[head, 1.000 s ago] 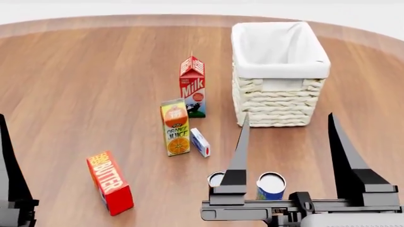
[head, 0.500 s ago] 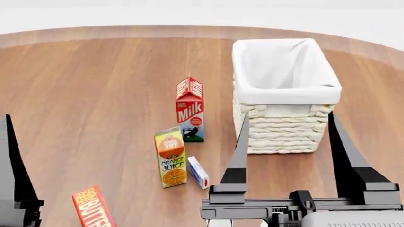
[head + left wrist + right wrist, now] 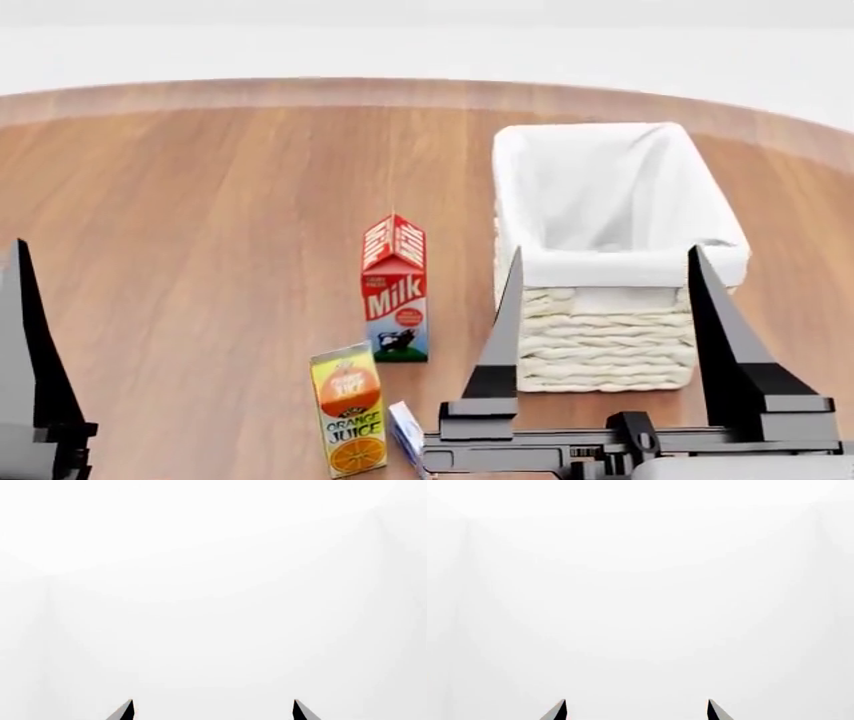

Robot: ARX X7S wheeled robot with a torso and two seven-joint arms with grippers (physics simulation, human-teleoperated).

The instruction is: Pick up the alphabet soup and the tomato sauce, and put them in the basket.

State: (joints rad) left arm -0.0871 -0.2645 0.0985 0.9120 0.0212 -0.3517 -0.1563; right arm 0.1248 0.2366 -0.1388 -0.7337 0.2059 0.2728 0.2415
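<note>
Standing on the round wooden tabletop [image 3: 200,200], toward its far right, the basket [image 3: 607,340] is showing its white cloth lining folded over the woven rim, and nothing is visible inside it from the head view. The alphabet soup and the tomato sauce are not appearing in any of the three views, so where they are lying cannot be told.

The right claw [image 3: 601,290] is hanging in the foreground, its two dark fingers pointing up and standing wide apart with nothing between them; in the head view they are overlapping the basket's near wall. In the right wrist view only the two fingertips [image 3: 559,710] are showing against plain white, again spread apart.

The left claw [image 3: 212,710] is gaping open too: its wrist view is giving two separated tips over blank white, holding nothing. In the head view only one of its dark fingers [image 3: 34,350] is rising at the left edge.

A milk carton [image 3: 395,288] is standing upright left of the basket, well apart from it. Nearer the camera an orange juice carton [image 3: 350,410] is standing upright, and just beside it a small white and blue box [image 3: 406,436] is being cut off by the right claw's body.
</note>
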